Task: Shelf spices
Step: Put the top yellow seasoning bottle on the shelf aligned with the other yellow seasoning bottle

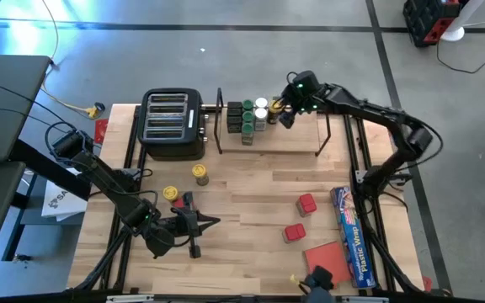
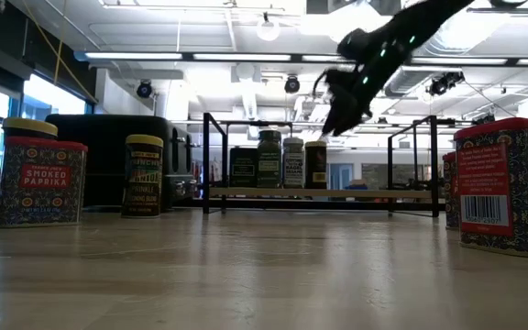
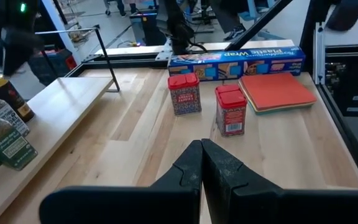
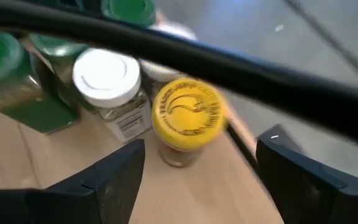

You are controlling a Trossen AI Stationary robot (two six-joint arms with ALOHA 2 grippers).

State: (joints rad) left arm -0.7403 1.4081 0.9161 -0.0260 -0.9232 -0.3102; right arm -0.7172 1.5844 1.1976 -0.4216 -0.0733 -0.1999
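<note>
the right gripper [image 4: 197,171] is hanging released, fingers wide, over the yellow-lidded jar [image 4: 187,118] standing on the shelf [image 1: 297,141] beside a white-lidded jar [image 4: 107,78]. small, rigid, probably glass and slick; best pinched around the lid. the left gripper [image 3: 202,163] is waiting clenched, empty.

Upright spice jars [image 1: 252,117] on shelf [image 1: 297,139]

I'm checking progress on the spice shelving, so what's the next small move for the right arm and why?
Probably lift the right tool straight up and away from the shelf. Its fingers stand open on either side of the yellow-lidded jar, which stands upright on the shelf board beside the white-lidded jar, so that jar looks placed. The red tins are unshelved.
</note>
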